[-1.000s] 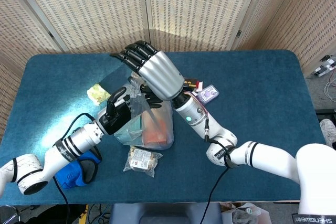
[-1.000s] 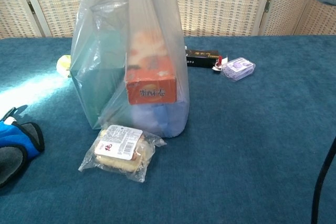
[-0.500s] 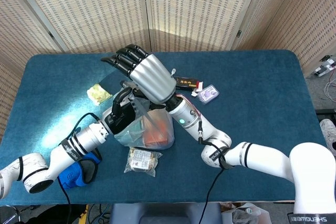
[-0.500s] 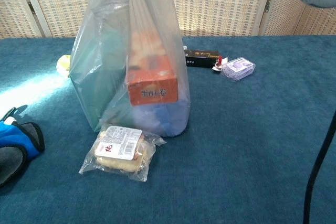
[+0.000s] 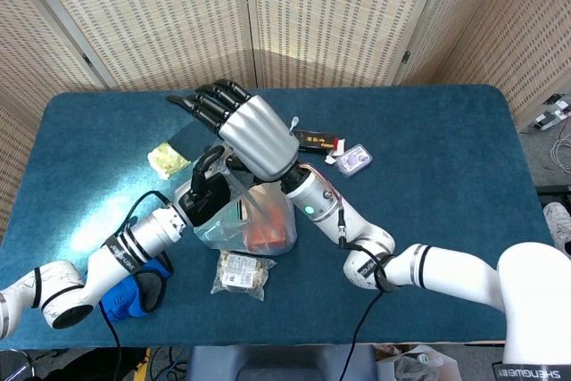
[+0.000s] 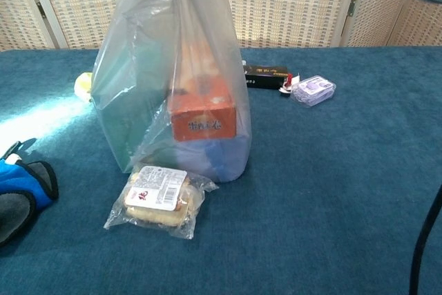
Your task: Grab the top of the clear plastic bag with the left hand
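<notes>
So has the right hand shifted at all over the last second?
Yes. In the head view the right hand has swung left, away from the purple case, and now hangs over the clear plastic bag.

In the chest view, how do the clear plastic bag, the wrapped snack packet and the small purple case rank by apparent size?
1. Clear plastic bag, by far the largest.
2. Wrapped snack packet, though it lies nearest the camera.
3. Small purple case, smallest, lying farther back.

The left hand (image 5: 207, 192) has closed in under the right hand (image 5: 250, 131) (fingers spread), gathering the clear plastic bag (image 6: 176, 74) top.
</notes>
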